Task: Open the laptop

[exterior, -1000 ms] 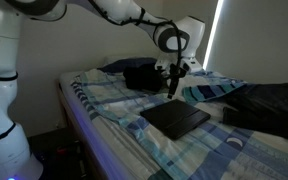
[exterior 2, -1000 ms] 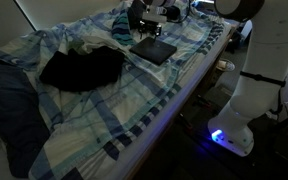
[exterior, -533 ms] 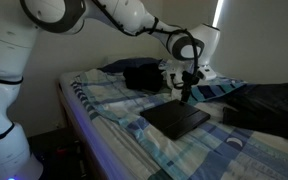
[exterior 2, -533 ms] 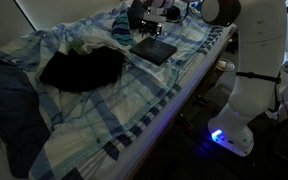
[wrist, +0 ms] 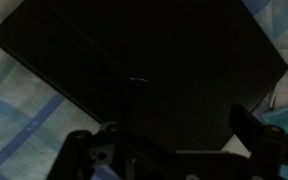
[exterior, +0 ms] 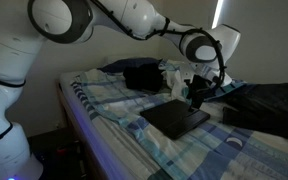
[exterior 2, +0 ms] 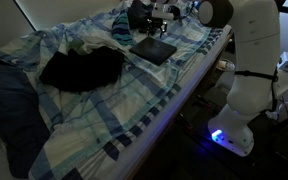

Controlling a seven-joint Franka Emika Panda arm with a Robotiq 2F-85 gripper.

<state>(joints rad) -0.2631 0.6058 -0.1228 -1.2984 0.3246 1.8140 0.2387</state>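
The laptop [exterior: 176, 120] lies shut and flat on the blue checked bedspread, a thin black slab. It also shows in the other exterior view as the laptop [exterior 2: 154, 50]. My gripper [exterior: 196, 97] hangs just above the laptop's far right edge, and the gripper [exterior 2: 164, 24] is partly lost in dark clutter there. In the wrist view the laptop [wrist: 144, 70] fills most of the picture below the gripper [wrist: 174, 150]. Its jaws stand wide open with nothing between them, and one dark finger [wrist: 252, 128] juts out over the lid's edge.
A lumpy black heap of cloth [exterior: 139, 75] sits behind the laptop near the pillows. Dark rumpled fabric [exterior: 269, 105] lies beside the laptop. A black cloth [exterior 2: 79, 68] and a dark blanket [exterior 2: 9, 110] cover the bed's other end. The robot's base [exterior 2: 240, 141] stands by the bed edge [exterior 2: 174, 105].
The arm has swung across the laptop toward its far edge and dropped a little lower. The jaws have stayed open and the laptop has not moved.
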